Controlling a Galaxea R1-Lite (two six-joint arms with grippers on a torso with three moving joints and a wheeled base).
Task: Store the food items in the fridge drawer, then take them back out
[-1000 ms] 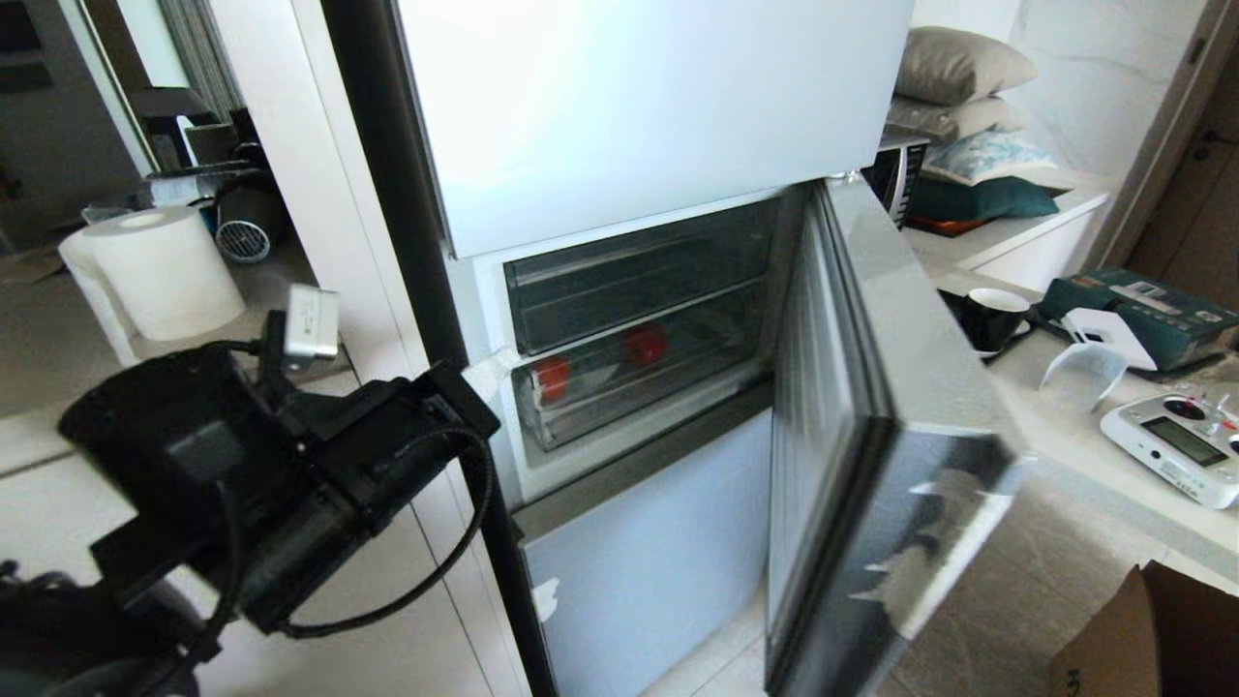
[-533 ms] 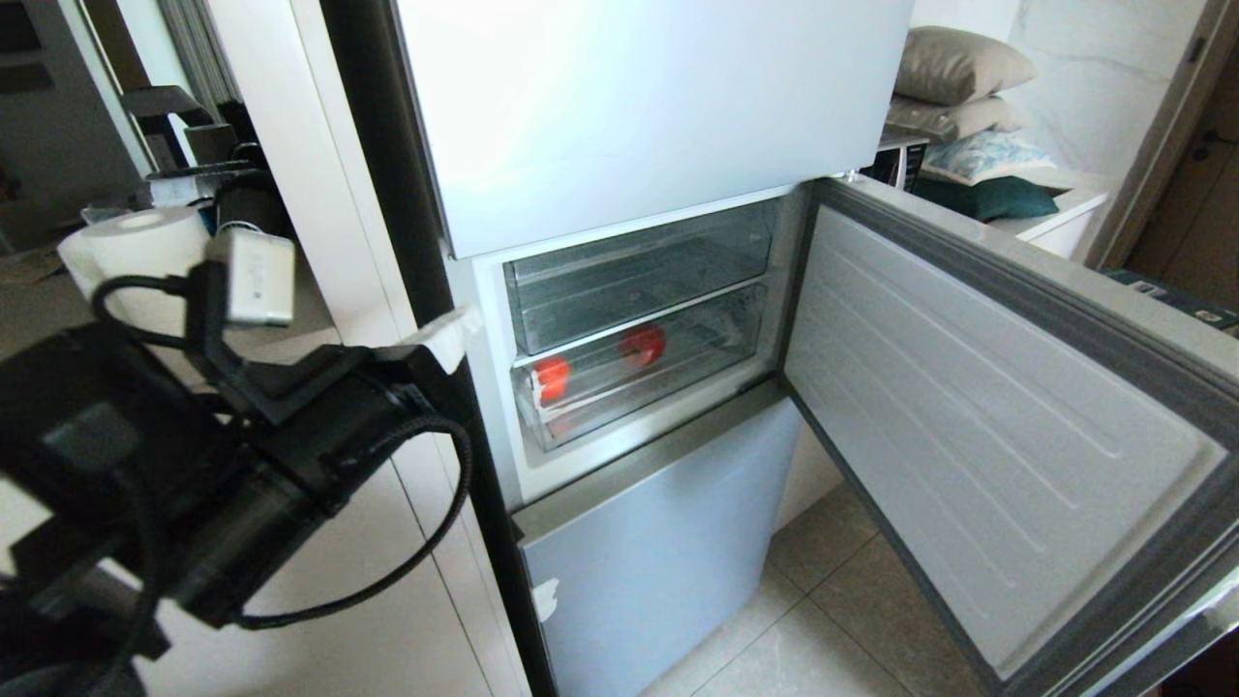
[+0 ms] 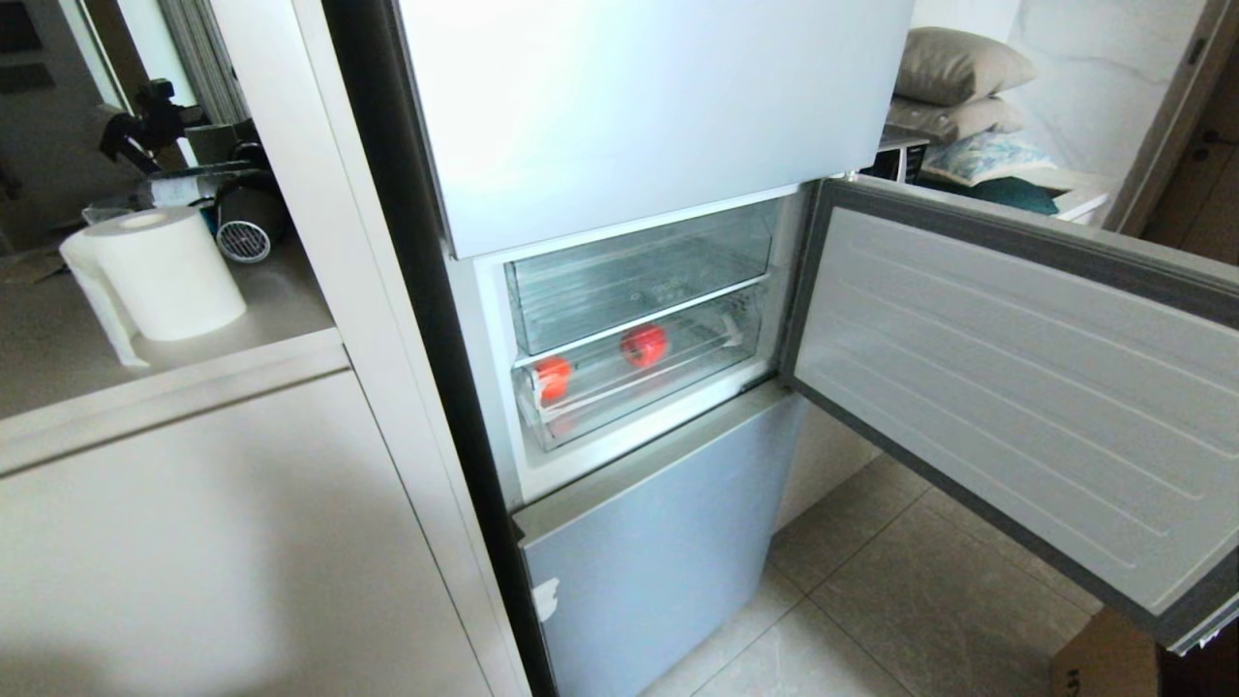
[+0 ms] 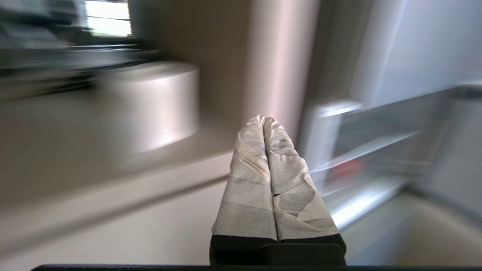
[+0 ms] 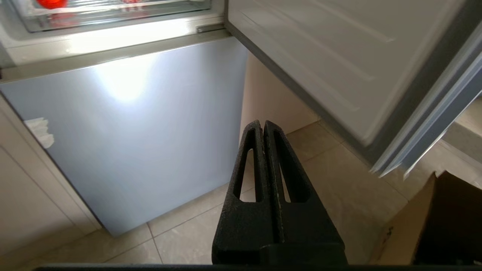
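On the bench [image 3: 165, 363] at far left stands a roll of paper towel [image 3: 160, 271], with dark clutter behind it. Neither arm shows in the head view. In its own wrist view the left end effector [image 4: 263, 122] has its 2 taped fingers pressed together on nothing, pointing toward the corner between the bench and the fridge, and the picture is smeared by motion.

Next comes the fridge: the middle compartment stands exposed, with an upper clear bin [image 3: 639, 281] that looks empty and, under it, the fridge drawer [image 3: 639, 387], pushed in. Through its clear front both food items show: the orange-red one [image 3: 553, 378] near the drawer's left end, the deeper red one [image 3: 644, 345] near the middle and further back, well apart from each other. The storing half looks done; taking them back out remains.

To the right the fridge door [image 3: 1016, 387] hangs wide open. The right end effector [image 5: 263, 126] points low at the pale-blue lower panel [image 5: 128, 124] and the floor tiles [image 5: 188, 241], fingers shut on nothing, beside a cardboard box [image 5: 421, 226].

Risks from here, as I judge them: a closed end effector must open before hooking the drawer's lip, or it will only bump the plastic. A sharp pull could send the 2 round items rolling. The wide door could also swing back into the reach path.
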